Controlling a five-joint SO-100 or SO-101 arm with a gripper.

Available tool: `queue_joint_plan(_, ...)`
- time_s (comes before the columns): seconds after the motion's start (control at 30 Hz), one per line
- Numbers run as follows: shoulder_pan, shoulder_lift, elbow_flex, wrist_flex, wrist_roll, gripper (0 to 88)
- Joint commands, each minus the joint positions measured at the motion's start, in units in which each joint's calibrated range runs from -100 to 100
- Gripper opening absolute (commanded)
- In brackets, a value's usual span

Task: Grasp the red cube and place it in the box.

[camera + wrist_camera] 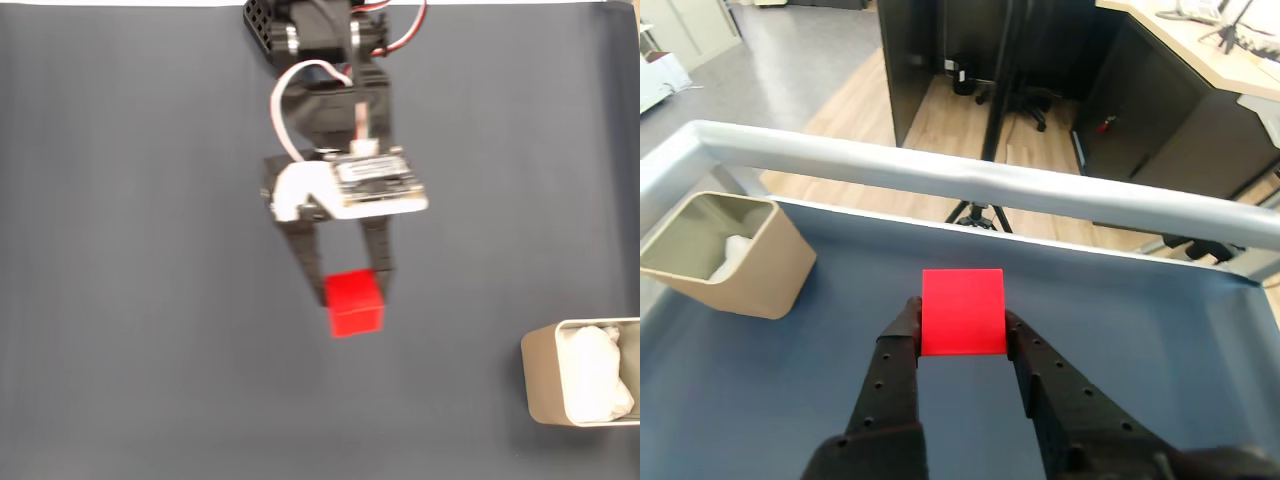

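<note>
Claw (962, 335) status first: I read both fingers as pressed against opposite side faces of the red cube (962, 311), one on each side, so the claw is pinching the cube near its fingertips. I hold it by the flat parallel faces because they give the pads square contact and keep the cube from twisting.

I take the box as my landmark and go from largest item to smallest.

1. Desk (120, 300): a dark blue-grey surface carrying the box. In the wrist view a pale raised rail runs along its far edge, beyond the box.
2. Box (545, 375): beige, thin-walled, open at the top, with white crumpled lining (595, 375) inside. It sits at the right edge of the fixed view, partly cut off by the frame. The open top lets me drop the load in from above.
3. Claw (352, 285): well apart from the box, to its left in the fixed view, with bare desk between.
4. Red cube (355, 302): between the claw fingers, well apart from the box, not yet inside it. I cannot tell whether it rests on the desk or is raised.

My judgement: grasp achieved; carry to the box is outstanding.
</note>
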Motion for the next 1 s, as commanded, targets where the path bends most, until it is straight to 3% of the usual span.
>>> queue_joint_plan(0.0, -3.6, 0.4, -4.3, 0.2, 0.9, 3.2)
queue_joint_plan(0.4, -12.6, 9.0, -15.4, 0.2, 0.5, 2.5)
queue_joint_plan(0.97, -18.8, 25.3, -35.0, -0.5, -0.3, 1.4)
